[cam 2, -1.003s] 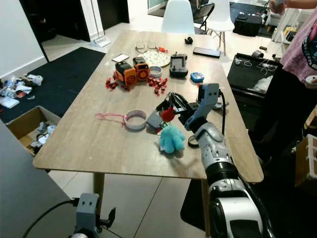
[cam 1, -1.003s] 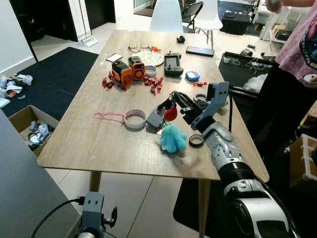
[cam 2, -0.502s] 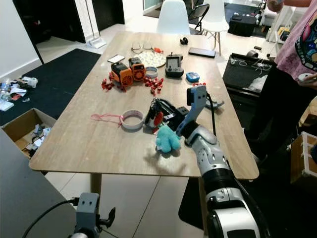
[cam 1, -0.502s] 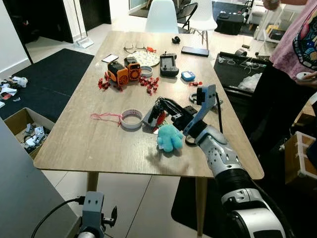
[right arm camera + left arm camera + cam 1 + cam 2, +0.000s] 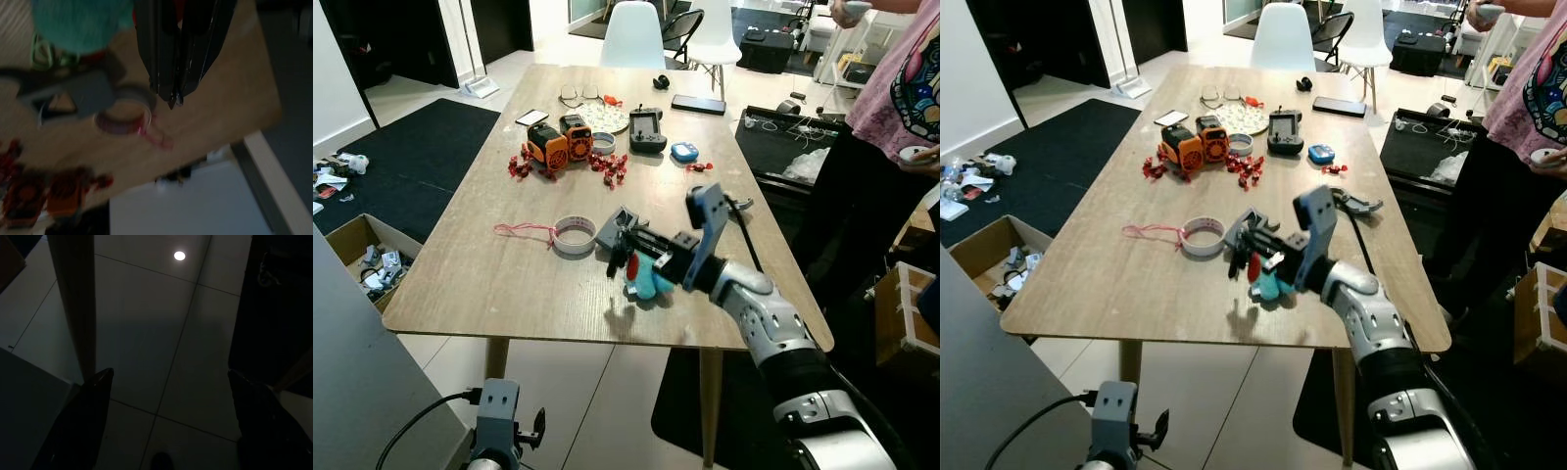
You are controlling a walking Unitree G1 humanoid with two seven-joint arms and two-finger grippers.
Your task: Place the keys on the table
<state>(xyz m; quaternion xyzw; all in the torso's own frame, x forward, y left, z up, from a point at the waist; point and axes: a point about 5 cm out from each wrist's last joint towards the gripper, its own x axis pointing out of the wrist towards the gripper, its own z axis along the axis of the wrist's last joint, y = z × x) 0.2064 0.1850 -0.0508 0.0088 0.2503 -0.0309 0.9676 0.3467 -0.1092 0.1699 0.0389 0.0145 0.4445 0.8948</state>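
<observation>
Black right pincer [image 5: 619, 257], one keys [image 5: 646, 276]

R arm [image 5: 773, 328]: silver-grey shell segs, black joint bands between, white-silver seg w/ black ring at 5 o'clock of the head views. Grey block-shaped wrist housing [image 5: 703, 225], thin black cable looping off its far side. R gripper [image 5: 1239, 257]: two long glossy black fingers. L arm [image 5: 495, 416]: grey bracket w/ small screw holes, black cable at 7 o'clock; L fingers [image 5: 78, 423] dark, tapered.
</observation>
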